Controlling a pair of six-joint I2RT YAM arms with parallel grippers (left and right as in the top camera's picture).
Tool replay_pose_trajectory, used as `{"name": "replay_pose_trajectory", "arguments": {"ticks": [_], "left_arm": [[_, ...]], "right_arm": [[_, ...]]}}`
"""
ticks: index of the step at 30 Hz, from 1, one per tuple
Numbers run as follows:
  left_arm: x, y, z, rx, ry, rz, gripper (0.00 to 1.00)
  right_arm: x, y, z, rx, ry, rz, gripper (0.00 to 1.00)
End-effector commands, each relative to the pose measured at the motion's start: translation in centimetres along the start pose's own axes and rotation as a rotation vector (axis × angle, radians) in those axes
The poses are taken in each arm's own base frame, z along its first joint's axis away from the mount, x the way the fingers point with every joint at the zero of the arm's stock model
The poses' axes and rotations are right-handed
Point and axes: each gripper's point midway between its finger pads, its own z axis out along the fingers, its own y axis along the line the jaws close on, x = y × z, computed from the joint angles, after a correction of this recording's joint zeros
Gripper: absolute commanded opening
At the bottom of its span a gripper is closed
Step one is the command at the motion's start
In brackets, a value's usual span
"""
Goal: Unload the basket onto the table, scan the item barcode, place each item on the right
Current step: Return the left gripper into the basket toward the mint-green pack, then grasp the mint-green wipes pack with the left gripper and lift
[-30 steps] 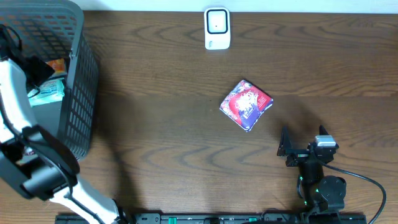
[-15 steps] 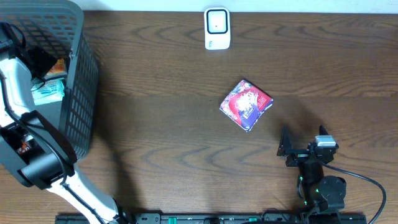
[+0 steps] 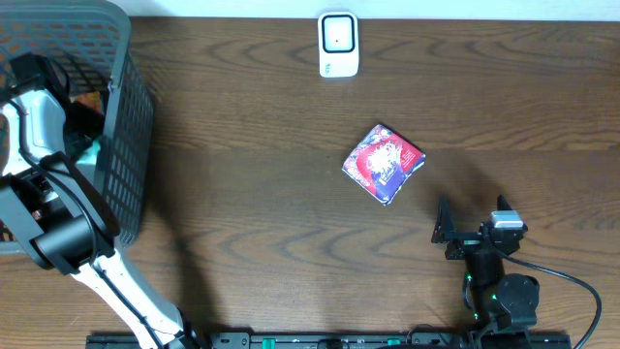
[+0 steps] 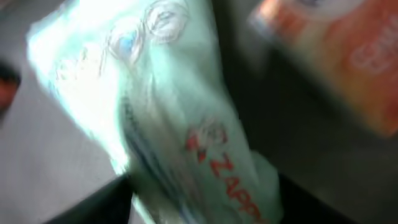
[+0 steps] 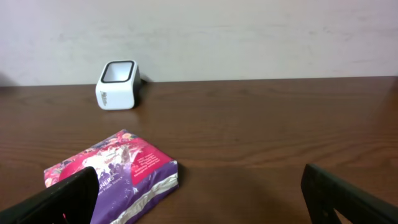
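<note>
Currently the pale green packet (image 4: 180,124) is lying inside the grey basket (image 3: 131,126), filling the left wrist view (blurred, red lettering only partly legible). The left gripper (image 3: 79,121) is reaching down over it; I cannot tell whether its fingers are gripping or merely straddling. Judgement: closing squarely across the packet's narrow width, not on a loose corner, is looking best, leaving the barcode side free for the scanner (image 3: 338,44). The basket is also holding an orange packet (image 4: 336,56) beside it. A pink packet (image 3: 384,163) is lying on the table; the right gripper (image 3: 448,233) is idling near it, fingers wide apart.
</note>
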Motion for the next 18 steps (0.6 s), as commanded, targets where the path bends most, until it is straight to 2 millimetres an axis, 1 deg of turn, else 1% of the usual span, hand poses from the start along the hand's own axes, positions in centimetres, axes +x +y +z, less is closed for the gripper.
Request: {"name": "replay_pose_trajectory", "arguments": {"ticks": [1,4,5,8,11,12,13,14,16,17,18], "left_arm": [[1.6,1.2,0.1,-0.048,0.063,0.021,0.51],[2.8,1.9,-0.4,-0.071,0.113,0.071,0.39],[3.0,2.0,-0.6,-0.075,0.121,0.081,0.37],[3.0,2.3,-1.9,-0.078,0.112,0.08,0.38],[2.0,2.0,-3.9,-0.048,0.049,0.073,0.42],[1.4,1.7,-4.6,-0.032,0.017,0.069,0.47],[0.7,1.4,-5.1,-0.016,-0.016,0.065,0.55],[0.0,1.1,-5.7,0.002,-0.051,0.061,0.66],[-1.0,0.6,-6.2,0.025,-0.099,0.056,0.84],[-1.4,0.4,-6.2,0.033,-0.115,0.054,0.87],[-1.7,0.2,-6.1,0.038,-0.125,0.052,0.87]], "right_arm": [[0.1,-0.1,0.0,0.002,0.002,-0.008,0.99],[0.1,-0.1,0.0,0.002,0.002,-0.008,0.99],[0.1,-0.1,0.0,0.002,0.002,-0.008,0.99],[0.1,-0.1,0.0,0.002,0.002,-0.008,0.99],[0.1,-0.1,0.0,0.002,0.002,-0.008,0.99],[0.1,-0.1,0.0,0.002,0.002,-0.008,0.99],[0.1,-0.1,0.0,0.002,0.002,-0.008,0.99],[0.1,-0.1,0.0,0.002,0.002,-0.008,0.99],[0.1,-0.1,0.0,0.002,0.002,-0.008,0.99],[0.1,-0.1,0.0,0.002,0.002,-0.008,0.99],[0.1,-0.1,0.0,0.002,0.002,-0.008,0.99]]}}
